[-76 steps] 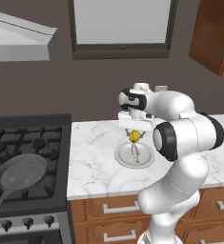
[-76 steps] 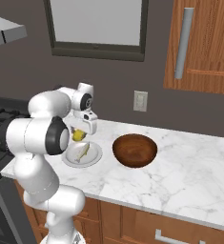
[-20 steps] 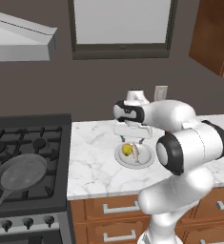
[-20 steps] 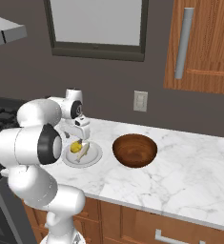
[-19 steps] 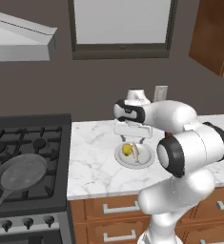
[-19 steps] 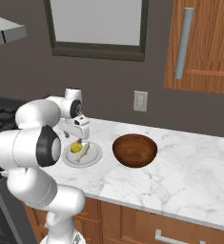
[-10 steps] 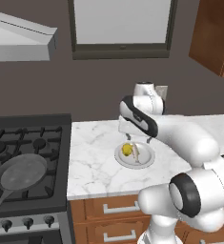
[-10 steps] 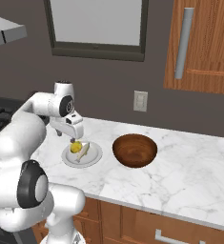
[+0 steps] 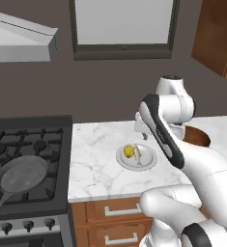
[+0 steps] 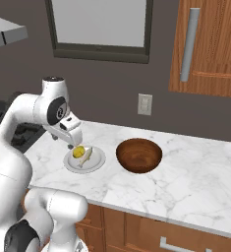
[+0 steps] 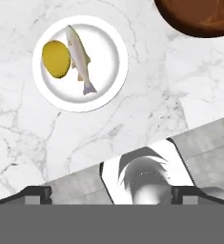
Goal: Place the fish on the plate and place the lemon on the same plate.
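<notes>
— Resting where? The round whitish-grey plate (image 11: 80,63) on the white marble counter (image 11: 147,95) carries the slender cream-silver fish (image 11: 79,57); the small yellow lemon (image 11: 56,58) touches its left side.

— And the gripper (image 10: 70,141)?

— Raised high on the robot's side of the plate, empty, jaws spread wide. A brown wooden bowl (image 10: 139,155) sits right.

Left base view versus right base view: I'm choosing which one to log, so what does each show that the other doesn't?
The left base view alone shows the frying pan on the stove. The right base view alone shows the wall outlet and the whole brown bowl. Both show the plate holding the lemon and the fish.
</notes>
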Tool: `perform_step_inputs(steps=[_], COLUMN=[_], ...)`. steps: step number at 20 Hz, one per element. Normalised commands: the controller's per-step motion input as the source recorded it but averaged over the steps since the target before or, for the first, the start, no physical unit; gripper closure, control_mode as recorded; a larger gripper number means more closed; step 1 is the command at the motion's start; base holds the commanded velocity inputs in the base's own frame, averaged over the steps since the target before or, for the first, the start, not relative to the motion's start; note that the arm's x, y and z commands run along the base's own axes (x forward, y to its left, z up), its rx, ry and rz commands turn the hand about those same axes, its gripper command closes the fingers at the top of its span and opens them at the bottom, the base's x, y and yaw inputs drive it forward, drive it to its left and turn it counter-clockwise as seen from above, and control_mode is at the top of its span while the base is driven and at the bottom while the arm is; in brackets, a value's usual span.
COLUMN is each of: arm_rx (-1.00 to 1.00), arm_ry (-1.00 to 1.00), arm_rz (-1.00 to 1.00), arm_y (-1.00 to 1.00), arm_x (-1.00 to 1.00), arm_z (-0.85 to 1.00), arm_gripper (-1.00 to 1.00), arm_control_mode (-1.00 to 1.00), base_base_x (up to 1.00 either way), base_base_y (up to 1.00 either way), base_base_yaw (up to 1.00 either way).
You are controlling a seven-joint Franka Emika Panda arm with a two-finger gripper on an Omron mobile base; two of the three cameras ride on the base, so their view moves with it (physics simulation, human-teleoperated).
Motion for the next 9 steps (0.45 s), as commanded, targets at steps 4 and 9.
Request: perform_step_inputs(steps=[4, 9], arm_rx=[0.0, 0.0], arm_ry=[-0.14, -0.17], arm_rz=[0.0, 0.02], arm_y=[-0.16, 0.0], arm_x=[-0.77, -0.77], arm_z=[0.64, 0.63], arm_gripper=[-1.0, -1.0], arm_control_mode=[-1.0, -1.0], base_base_x=[0.0, 0.0], base_base_y=[0.0, 0.0], base_base_yaw=[0.0, 0.0])
